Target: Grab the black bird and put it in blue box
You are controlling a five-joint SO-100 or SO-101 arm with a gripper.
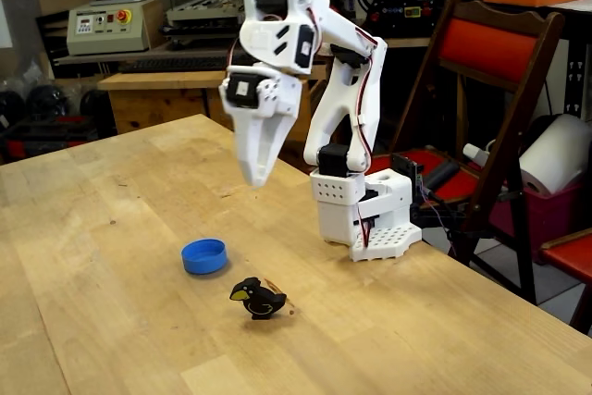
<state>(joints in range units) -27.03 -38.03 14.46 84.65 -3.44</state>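
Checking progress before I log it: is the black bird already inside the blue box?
No, the black bird stands on the table beside the empty blue box, nearer the camera.

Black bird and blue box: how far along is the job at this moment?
Nothing looks done: the black bird stands on the table, outside the blue box, which is empty. In hand: nothing; the gripper hangs high above the table, clear of both, fingers apparently together. Left: descend to the bird, grasp it, carry it to the box and release.
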